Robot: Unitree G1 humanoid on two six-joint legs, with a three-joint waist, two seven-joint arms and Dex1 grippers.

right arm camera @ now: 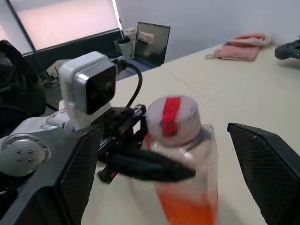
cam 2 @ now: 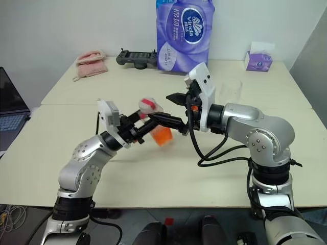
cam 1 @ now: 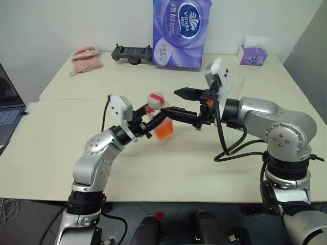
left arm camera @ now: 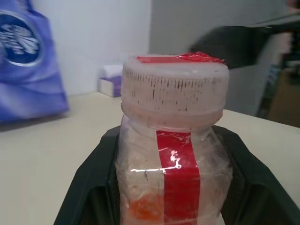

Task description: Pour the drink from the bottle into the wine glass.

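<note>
The left pincer (cam 1: 151, 124) is clenched on the bottle (cam 1: 160, 120), holding it lifted off the surface (cam 1: 204, 168) near the middle, cap (left arm camera: 174, 84) still screwed on and the drink (cam 1: 164, 131) pooled in its lower part. The right pincer (cam 1: 179, 102) stands spread wide, grasping nothing, the cap still just beyond its fingertips. The wine glass (cam 2: 232, 90) stands empty farther back on the right, well apart from both arms. The step in hand looks like uncapping. Next, the right pincer would need to close squarely on the cap and twist it off while the left keeps the bottle steady.
</note>
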